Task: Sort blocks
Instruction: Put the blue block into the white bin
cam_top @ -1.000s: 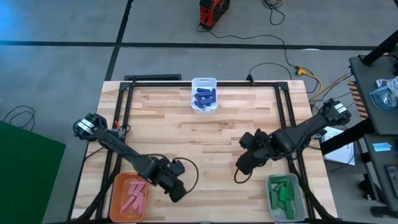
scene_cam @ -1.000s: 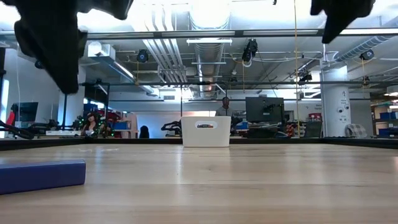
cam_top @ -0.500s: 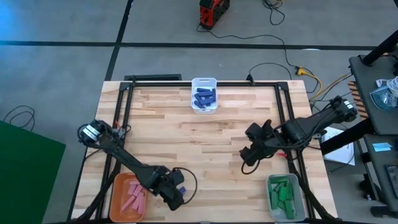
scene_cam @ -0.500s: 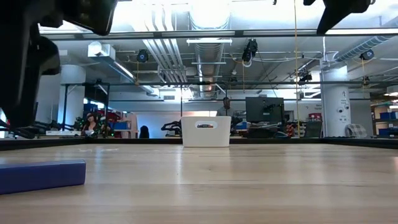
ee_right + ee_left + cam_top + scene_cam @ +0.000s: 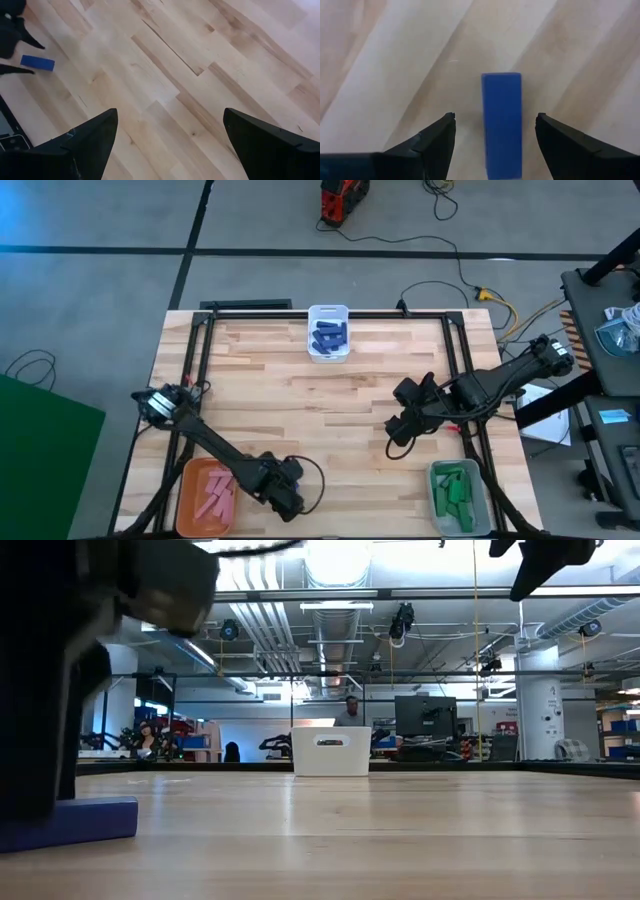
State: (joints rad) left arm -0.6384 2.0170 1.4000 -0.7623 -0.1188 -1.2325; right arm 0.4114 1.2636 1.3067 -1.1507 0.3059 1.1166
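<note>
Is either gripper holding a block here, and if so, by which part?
Nothing is held. The left gripper is open around the blue block; the right gripper is open and empty.

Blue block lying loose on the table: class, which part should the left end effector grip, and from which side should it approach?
Grip the blue block across its two long sides, coming straight down from above. It lies flat on the wooden table, and the left end effector hangs open over it, one finger on either side of its narrow width.

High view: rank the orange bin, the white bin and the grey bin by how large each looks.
1. orange bin, largest, though its lower edge is cut off.
2. grey bin, slightly smaller, too close to be sure.
3. white bin, clearly smallest.
</note>
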